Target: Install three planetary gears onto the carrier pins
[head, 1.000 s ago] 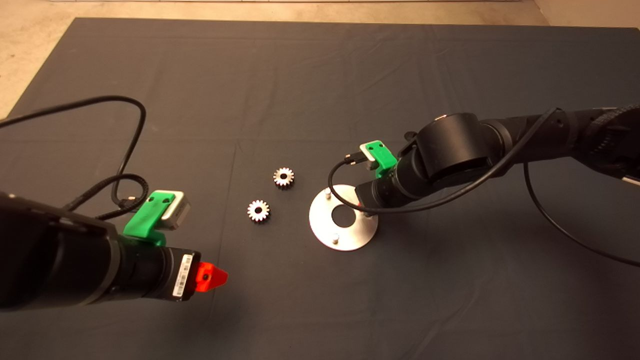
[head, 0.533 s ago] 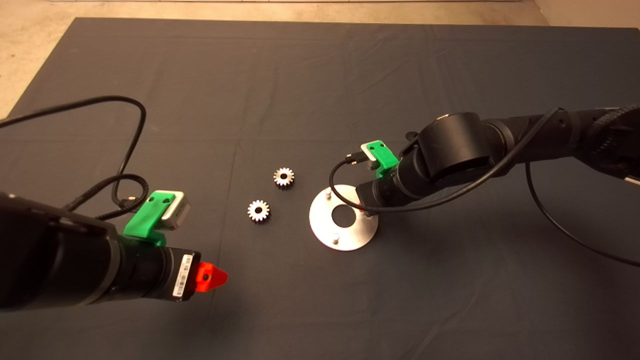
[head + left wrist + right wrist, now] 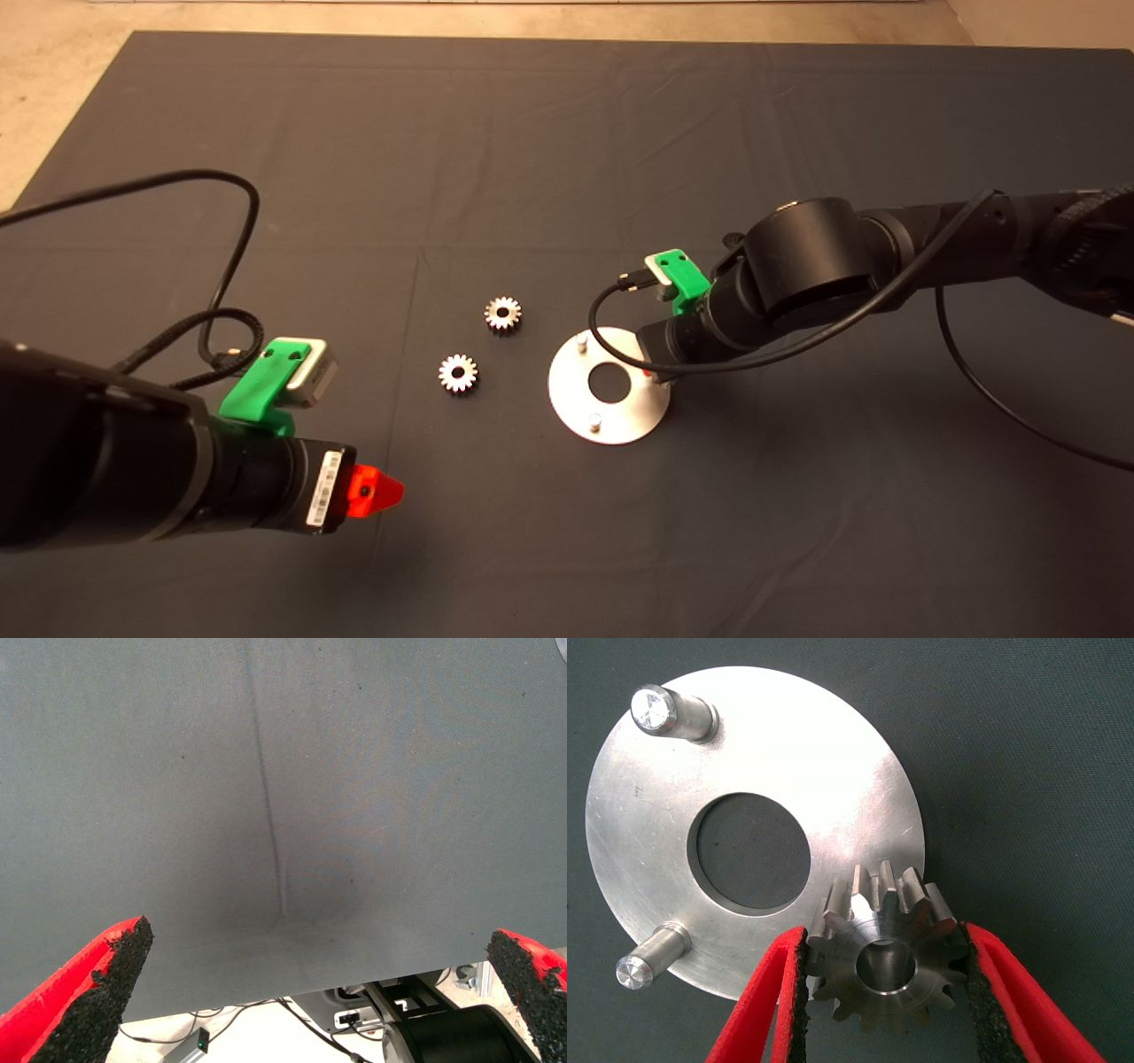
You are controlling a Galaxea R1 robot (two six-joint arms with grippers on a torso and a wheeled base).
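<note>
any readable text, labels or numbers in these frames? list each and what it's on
No text can be read in any view.
A white barcode-style sticker sits on the left gripper's black wrist housing in the head view; its print is too small to read.
Nothing is marked on the carrier disc, the carrier pins, the gear held in the right gripper, the two loose gears or the mat.

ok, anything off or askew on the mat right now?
Nothing stands out. Two gears lie flat on the mat, the disc sits flat with its pins upright, and the right end effector holds the third gear level.
</note>
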